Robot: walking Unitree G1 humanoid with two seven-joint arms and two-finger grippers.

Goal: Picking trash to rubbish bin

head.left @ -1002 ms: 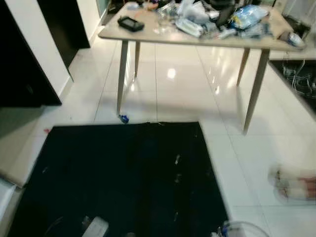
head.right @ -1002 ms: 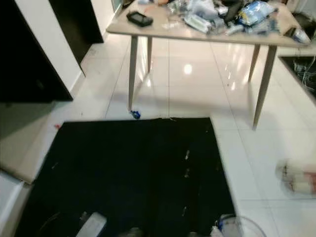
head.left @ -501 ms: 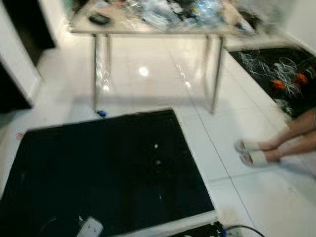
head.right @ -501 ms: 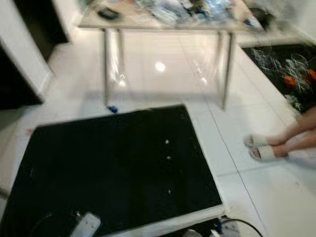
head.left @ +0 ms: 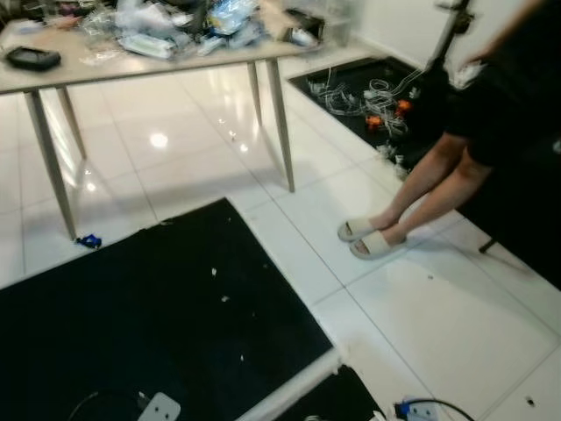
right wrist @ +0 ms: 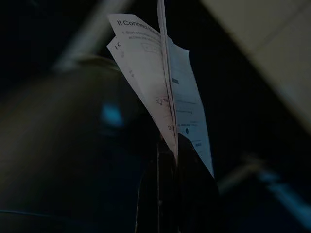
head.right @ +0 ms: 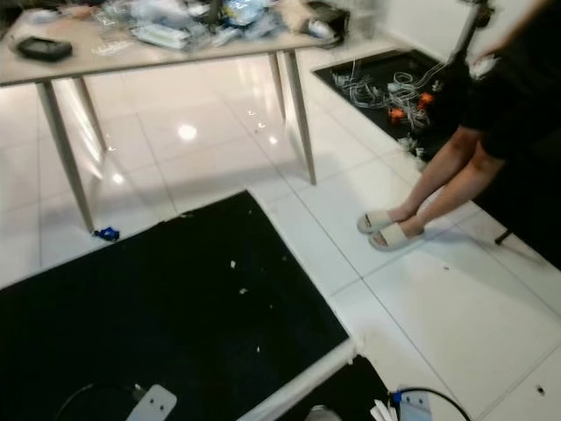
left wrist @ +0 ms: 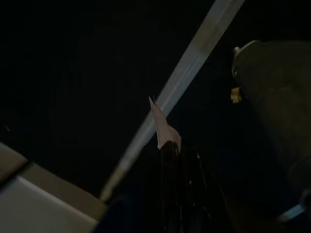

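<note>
White paper (right wrist: 165, 92) stands pinched edge-on in my right gripper (right wrist: 167, 145), its printed leaves fanning just past the tips so it cannot slip while I look for a bin. My left gripper (left wrist: 177, 148) nips a smaller scrap (left wrist: 163, 126), hanging low over the dark mat (head.left: 131, 324), well short of the desk (head.left: 53, 79).

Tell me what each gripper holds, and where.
Right gripper pinches a folded printed paper sheet at its lower edge; left gripper pinches a small paper scrap by its end.
</note>
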